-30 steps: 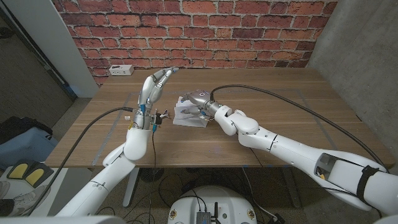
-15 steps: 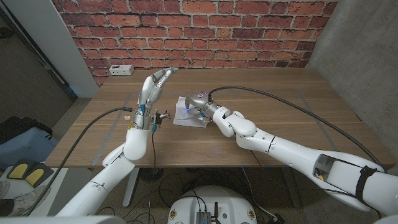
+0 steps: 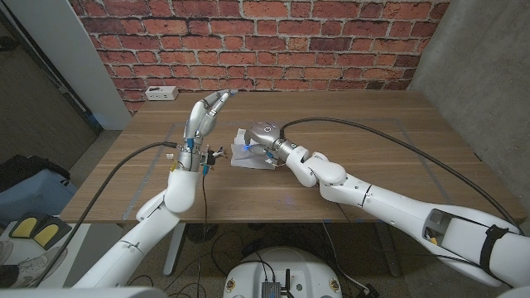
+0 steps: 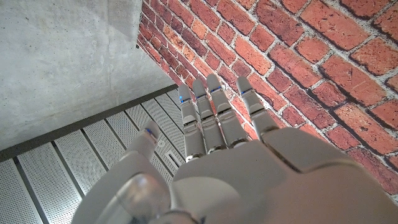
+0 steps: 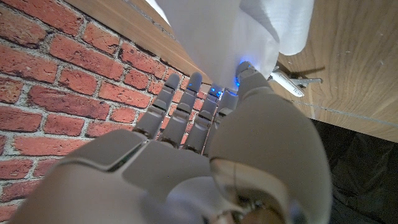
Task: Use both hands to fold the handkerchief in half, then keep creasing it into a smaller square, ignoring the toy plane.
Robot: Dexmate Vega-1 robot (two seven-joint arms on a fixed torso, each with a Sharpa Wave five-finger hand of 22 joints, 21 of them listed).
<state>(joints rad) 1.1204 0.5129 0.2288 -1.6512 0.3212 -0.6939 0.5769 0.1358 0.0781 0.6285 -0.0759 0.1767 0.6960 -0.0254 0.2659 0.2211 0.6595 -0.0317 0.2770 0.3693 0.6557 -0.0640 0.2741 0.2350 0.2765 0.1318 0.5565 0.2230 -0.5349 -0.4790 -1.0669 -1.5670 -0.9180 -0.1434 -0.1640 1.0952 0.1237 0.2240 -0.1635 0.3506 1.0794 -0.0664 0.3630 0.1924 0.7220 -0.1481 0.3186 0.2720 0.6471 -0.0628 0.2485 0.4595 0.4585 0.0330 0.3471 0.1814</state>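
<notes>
Two hands: both over the desk's middle, left one raised, right one down at the cloth.
Left hand (image 3: 207, 116): lifted clear of the desk toward its left half, fingers (image 4: 211, 118) straight and close together, pointing up at the brick wall; holding nothing, touching nothing.
Toy plane (image 3: 217, 154): small, on the desk just beside the left wrist, between that arm and the cloth; seen too in the right wrist view (image 5: 292, 82); apart from both hands.
Handkerchief (image 3: 248, 151): white, near the desk's middle, already bunched into a small, uneven rectangle, layers loose and one edge lifted in the right wrist view (image 5: 236, 31).
Right hand (image 3: 258, 137): on top of the handkerchief, fingertips (image 5: 245, 70) pressed at its edge; fingers bent down toward the thumb, side by side; whether any cloth is pinched cannot be told.
Done so far: at least one fold likely made, judging by the small doubled shape.
Left to do: probably flattening, squaring the edges, further creasing with both hands; left hand not yet on the cloth.
</notes>
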